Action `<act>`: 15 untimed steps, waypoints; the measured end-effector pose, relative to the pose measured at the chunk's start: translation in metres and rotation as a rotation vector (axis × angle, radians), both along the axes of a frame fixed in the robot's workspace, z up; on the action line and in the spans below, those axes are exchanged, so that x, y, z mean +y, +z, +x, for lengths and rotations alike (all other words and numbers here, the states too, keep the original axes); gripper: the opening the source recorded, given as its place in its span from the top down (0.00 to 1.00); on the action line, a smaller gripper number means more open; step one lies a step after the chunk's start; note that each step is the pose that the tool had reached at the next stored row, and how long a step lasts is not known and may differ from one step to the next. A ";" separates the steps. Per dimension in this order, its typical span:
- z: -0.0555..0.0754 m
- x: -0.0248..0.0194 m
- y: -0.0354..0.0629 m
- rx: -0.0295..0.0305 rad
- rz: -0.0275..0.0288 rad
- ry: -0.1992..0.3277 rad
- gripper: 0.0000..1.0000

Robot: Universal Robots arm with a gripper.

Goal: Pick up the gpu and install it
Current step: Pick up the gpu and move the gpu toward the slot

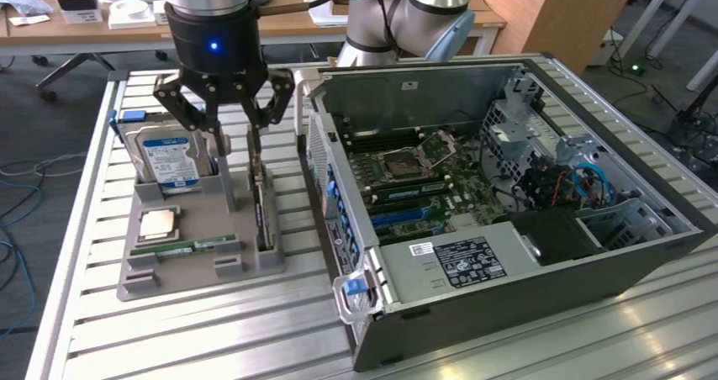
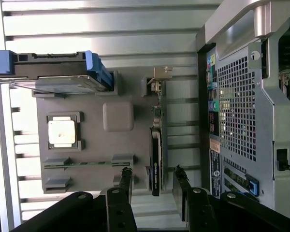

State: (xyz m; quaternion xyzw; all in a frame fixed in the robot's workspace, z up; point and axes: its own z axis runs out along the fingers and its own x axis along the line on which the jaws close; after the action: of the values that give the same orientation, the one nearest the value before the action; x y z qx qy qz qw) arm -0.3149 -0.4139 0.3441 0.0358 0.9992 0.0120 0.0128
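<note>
Gripper [image 1: 235, 134] up over the gray parts holder [image 1: 180, 281], jaws apart and nothing in them. Graphics card [image 1: 261, 212] stands on its edge in the holder's slot, on the side nearest the computer case [image 1: 505, 271]. In the wrist view, the gripper [image 2: 153, 182] is lined up with it: fingers [image 2: 125, 181] on either side of the graphics card [image 2: 155, 159], a strip of gap showing on both sides, no contact. The card's metal bracket sits at the end away from the fingers.

On the same holder, a hard drive [image 1: 168, 157] with a blue-white label stands upright toward the exterior view's left. A processor chip [image 1: 157, 223] lies flat in front of it, and a memory stick [image 1: 185, 247] lies just beside that. The case lies open on the slatted table [image 1: 561, 346], just beside the holder, motherboard [image 1: 421, 178] exposed.
</note>
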 end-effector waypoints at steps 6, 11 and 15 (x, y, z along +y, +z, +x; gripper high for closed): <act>0.000 0.0000 -0.0021 -0.0001 0.0000 0.000 0.53; 0.000 0.0000 -0.0040 0.0001 -0.0002 0.000 0.53; 0.000 0.0000 -0.0042 0.0000 0.0000 0.000 0.53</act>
State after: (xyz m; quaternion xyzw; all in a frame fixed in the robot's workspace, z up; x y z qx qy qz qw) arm -0.3149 -0.4139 0.3400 0.0358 0.9992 0.0120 0.0128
